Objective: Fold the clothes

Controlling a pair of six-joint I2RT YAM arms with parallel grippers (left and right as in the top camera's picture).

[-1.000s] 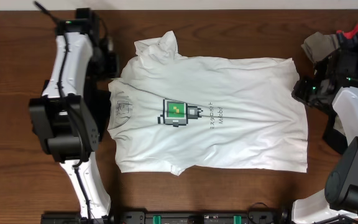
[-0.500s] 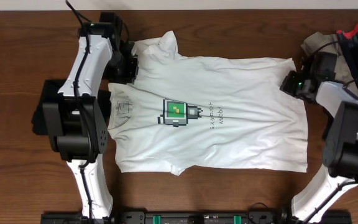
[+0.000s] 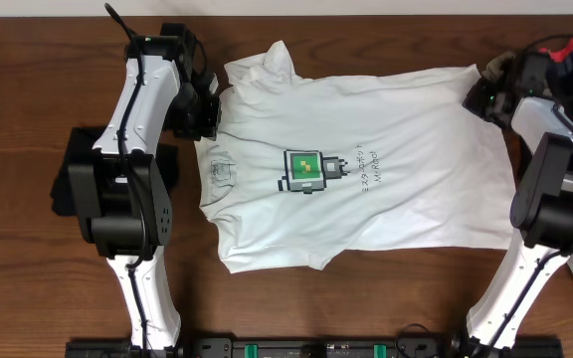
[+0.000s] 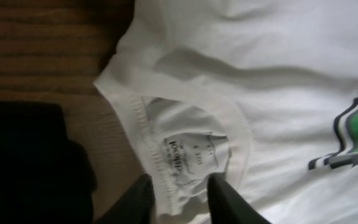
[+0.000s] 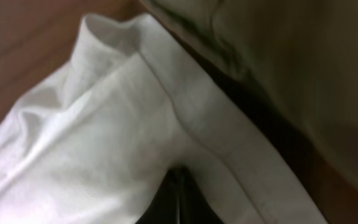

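Dark wooden worktop carries the white T-shirt, spread flat, print upward. From the left wrist the collar label is seen, with the left gripper set astride the collar rim, jaws apart. From the right wrist, the right gripper is seen with jaws clamped on the hem corner, just beside the khaki garment. Both arms are extended toward the far edge; the red garment is heaped near the right one.

The white T-shirt is looking like soft matt cloth, lightly creased, with a ribbed collar. The counter is showing dark, faintly glossy wood grain. The left arm's shell is looking like smooth white plastic.
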